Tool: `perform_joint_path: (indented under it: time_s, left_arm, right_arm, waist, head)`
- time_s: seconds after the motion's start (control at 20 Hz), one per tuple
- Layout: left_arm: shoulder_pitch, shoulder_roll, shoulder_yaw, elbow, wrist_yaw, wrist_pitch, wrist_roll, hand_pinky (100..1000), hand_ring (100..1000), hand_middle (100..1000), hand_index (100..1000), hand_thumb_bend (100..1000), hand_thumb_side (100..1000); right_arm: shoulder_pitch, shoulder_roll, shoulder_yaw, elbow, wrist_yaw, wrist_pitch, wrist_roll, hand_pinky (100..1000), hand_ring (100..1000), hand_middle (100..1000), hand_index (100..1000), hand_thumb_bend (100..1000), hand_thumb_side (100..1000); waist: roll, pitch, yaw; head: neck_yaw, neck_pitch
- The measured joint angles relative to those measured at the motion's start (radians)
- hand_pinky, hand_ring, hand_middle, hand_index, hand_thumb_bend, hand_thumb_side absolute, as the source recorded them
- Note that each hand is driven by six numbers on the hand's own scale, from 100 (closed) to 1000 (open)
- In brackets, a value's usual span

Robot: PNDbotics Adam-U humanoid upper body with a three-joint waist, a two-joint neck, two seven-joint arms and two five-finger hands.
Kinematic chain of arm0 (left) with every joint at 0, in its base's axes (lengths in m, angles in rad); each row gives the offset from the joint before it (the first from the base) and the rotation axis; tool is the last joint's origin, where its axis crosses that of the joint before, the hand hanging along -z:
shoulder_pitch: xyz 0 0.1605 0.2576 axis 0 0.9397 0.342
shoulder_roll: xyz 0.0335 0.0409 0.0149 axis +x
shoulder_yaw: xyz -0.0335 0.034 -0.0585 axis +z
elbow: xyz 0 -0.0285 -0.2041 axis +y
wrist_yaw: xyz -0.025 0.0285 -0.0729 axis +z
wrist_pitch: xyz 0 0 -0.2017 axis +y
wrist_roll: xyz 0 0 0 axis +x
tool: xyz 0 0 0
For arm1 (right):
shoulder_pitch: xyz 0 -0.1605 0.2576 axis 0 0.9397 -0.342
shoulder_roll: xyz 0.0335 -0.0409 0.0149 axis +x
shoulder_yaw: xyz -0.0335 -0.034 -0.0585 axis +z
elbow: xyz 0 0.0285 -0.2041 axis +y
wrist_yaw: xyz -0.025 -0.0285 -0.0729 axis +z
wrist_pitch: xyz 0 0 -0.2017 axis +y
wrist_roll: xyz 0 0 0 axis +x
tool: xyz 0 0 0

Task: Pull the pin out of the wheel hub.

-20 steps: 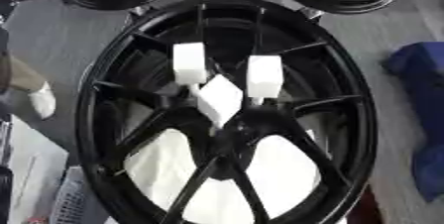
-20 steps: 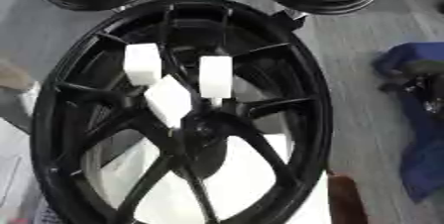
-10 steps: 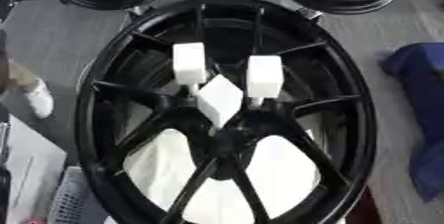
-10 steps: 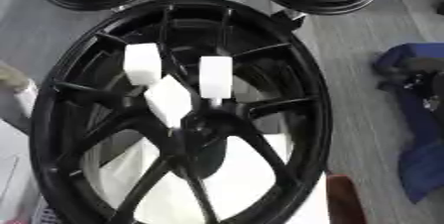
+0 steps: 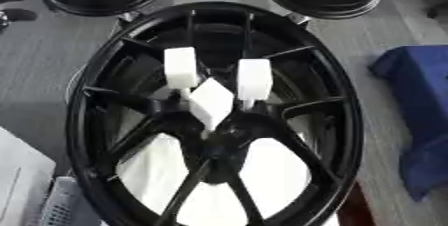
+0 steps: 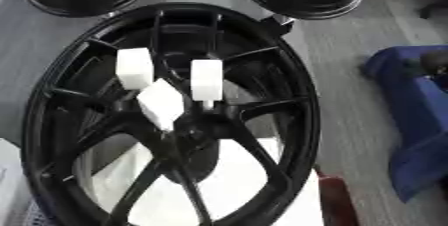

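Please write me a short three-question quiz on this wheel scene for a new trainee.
1. True or false: a robot hand is already gripping one of the white blocks on the wheel.
2. How many white blocks stand near the hub? A) one B) three C) five
3. Fill in: the blue cloth lies to the wheel's ____ side.

Key:
1. False; no hand touches a block in either view.
2. B; two stand upright above and a tilted one sits just below them, nearest the hub.
3. Right.
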Motion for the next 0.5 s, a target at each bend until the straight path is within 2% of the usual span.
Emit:
perform_joint_path:
  time_s: [0.05,0.3,0.5]
  left_arm:
    - [0.010,0.009,0.001,0.000,0.000,-0.001,0.001,622,689,580,754,100,764]
    - [0.068,0.031,0.021,-0.001,0.000,-0.010,0.014,622,689,579,754,100,768]
    - [0.115,0.031,0.042,-0.010,-0.003,-0.019,0.035,621,688,578,753,100,770]
  right_arm:
    - [-0.001,-0.025,0.005,0.000,-0.005,-0.016,0.005,908,697,634,770,100,519]
    - [-0.026,-0.155,0.038,0.000,-0.040,-0.097,0.012,901,707,647,774,100,481]
    - [-0.050,-0.257,0.057,-0.004,-0.058,-0.161,-0.012,896,718,661,777,100,456]
  waist:
    - [0.000,-0.001,-0.003]
    - [0.012,-0.001,-0.011]
    - [0.016,-0.001,-0.010]
  head:
    - [0.000,0.000]
    - [0.006,0.012]
    - [0.015,0.027]
